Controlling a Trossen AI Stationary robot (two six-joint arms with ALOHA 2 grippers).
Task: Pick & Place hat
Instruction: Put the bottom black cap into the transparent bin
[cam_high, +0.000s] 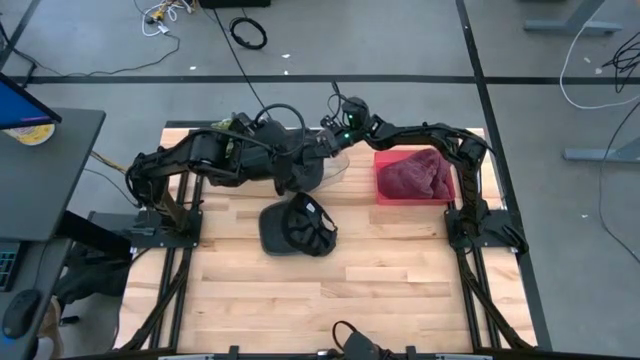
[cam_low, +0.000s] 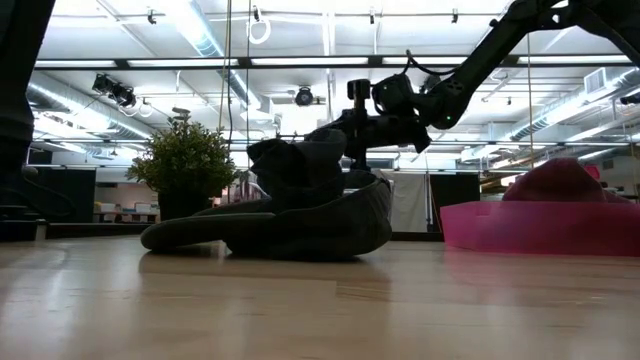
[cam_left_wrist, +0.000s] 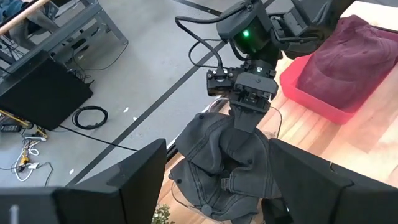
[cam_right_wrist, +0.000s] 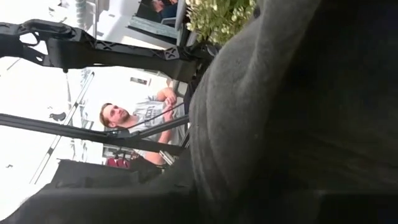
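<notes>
From above, the right gripper (cam_high: 330, 150) pinches a dark grey denim hat (cam_high: 305, 168) at twelve o'clock on the wooden bench (cam_high: 330, 290); a black cap (cam_high: 297, 226) lies at centre, a maroon hat in the pink tray (cam_high: 390, 190) at two o'clock. Low down, the grey hat hangs lifted. Left wrist: left gripper (cam_left_wrist: 217, 180) spread wide, likely awaiting a handover. Right wrist: fabric fills the right half.

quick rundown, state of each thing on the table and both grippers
dark grey denim hat: bunched up, pinched at the top by the right gripper
black cap: lying flat on the wood table, untouched
maroon cloth: heaped in the pink tray
left gripper: open above the grey hat
right gripper: gripping the hat
</notes>
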